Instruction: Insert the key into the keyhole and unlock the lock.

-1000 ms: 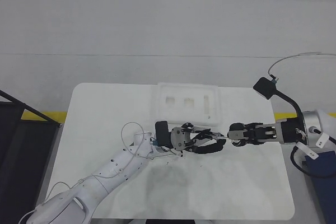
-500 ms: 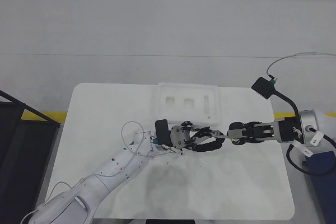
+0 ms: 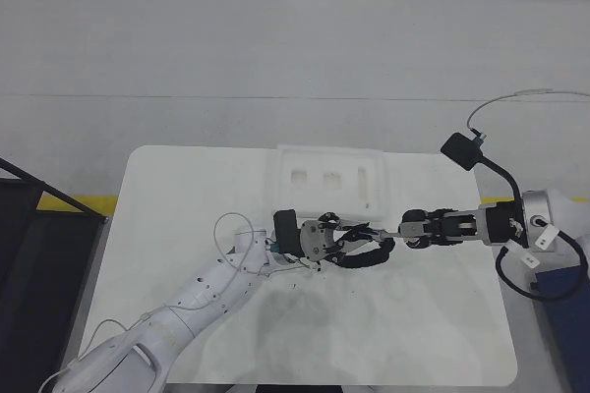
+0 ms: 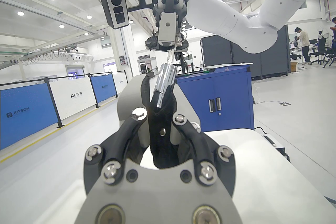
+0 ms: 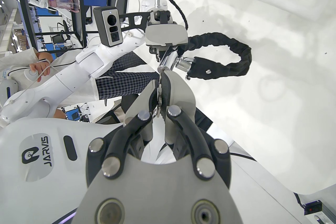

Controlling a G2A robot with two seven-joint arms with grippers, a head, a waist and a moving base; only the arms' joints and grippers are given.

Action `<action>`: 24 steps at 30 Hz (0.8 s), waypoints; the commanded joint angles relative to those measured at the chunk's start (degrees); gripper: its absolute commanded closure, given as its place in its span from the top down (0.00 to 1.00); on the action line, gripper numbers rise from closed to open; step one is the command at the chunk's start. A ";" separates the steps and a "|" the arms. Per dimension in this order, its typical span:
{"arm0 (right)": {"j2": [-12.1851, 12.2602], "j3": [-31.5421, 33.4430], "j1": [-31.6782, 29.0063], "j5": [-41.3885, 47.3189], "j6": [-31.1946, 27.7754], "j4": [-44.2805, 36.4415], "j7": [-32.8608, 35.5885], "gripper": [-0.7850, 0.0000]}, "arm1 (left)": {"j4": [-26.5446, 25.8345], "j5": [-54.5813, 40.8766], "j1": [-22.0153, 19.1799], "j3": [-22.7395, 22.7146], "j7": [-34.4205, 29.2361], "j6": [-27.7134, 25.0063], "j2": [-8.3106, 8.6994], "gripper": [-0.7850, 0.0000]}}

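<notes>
Top view places the lock (image 3: 372,257) over the middle of the surface (image 3: 177,226), clamped in your left end effector (image 3: 349,242), while your right end effector (image 3: 403,234) pinches the key (image 3: 387,236) with its tip at the keyhole (image 5: 160,68); seating appears incomplete, and turning remains to be done.

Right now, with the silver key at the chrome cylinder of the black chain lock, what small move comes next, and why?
Probably the right gripper should push the silver key slightly deeper into the chrome lock cylinder before turning. Bare blade shows outside the cylinder, so it seems not fully seated. The left gripper holds the black chain lock.
</notes>
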 commanded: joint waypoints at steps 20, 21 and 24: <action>0.54 -1.72 0.91 -0.11 -0.65 0.82 -1.56 0.00 | 0.50 0.70 0.71 -1.69 0.28 -1.05 -0.45 0.00; 0.57 -1.80 0.96 -0.29 -0.63 0.84 -1.62 0.00 | 0.49 0.74 0.72 -1.76 0.28 -1.11 -0.47 0.00; 0.65 -1.99 1.02 -0.27 -0.63 0.84 -1.77 0.00 | 0.45 0.89 0.78 -1.92 0.39 -1.30 -0.53 0.00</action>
